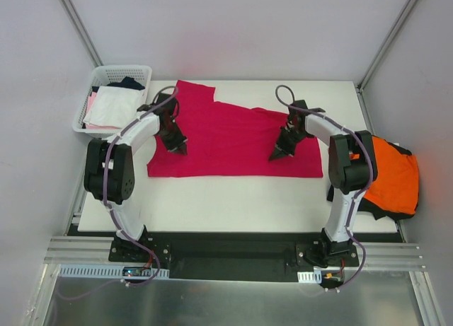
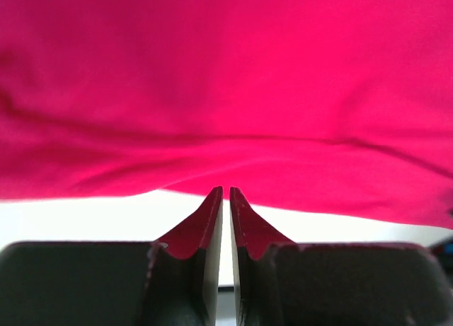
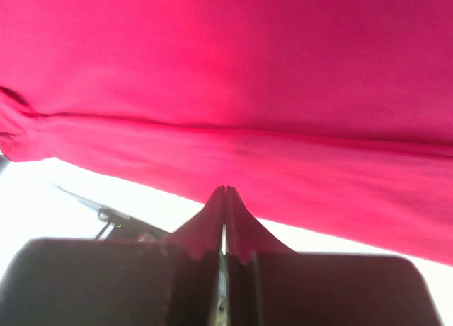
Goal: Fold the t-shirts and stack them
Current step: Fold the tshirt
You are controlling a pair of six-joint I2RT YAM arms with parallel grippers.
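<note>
A crimson-magenta t-shirt [image 1: 233, 138] lies spread across the middle of the white table [image 1: 233, 202], its near edge straight. My left gripper [image 1: 180, 150] is over its left part and my right gripper [image 1: 274, 156] over its right part. In the left wrist view the shirt [image 2: 226, 92] fills the upper frame. The left gripper [image 2: 226, 190] has only a thin slit between its fingers, the tips above the cloth, in from its near edge, with nothing in the slit. In the right wrist view the right gripper [image 3: 226, 189] is shut, its tips over the shirt, in from its hem. An orange t-shirt [image 1: 393, 177] lies over a black one [image 1: 379, 211] at the right edge.
A white mesh basket [image 1: 106, 75] with white [image 1: 113, 107], pink and dark garments stands at the back left, on the table's corner. Grey walls close in the left, back and right sides. Bare white table runs between the shirt's near edge and the arm bases.
</note>
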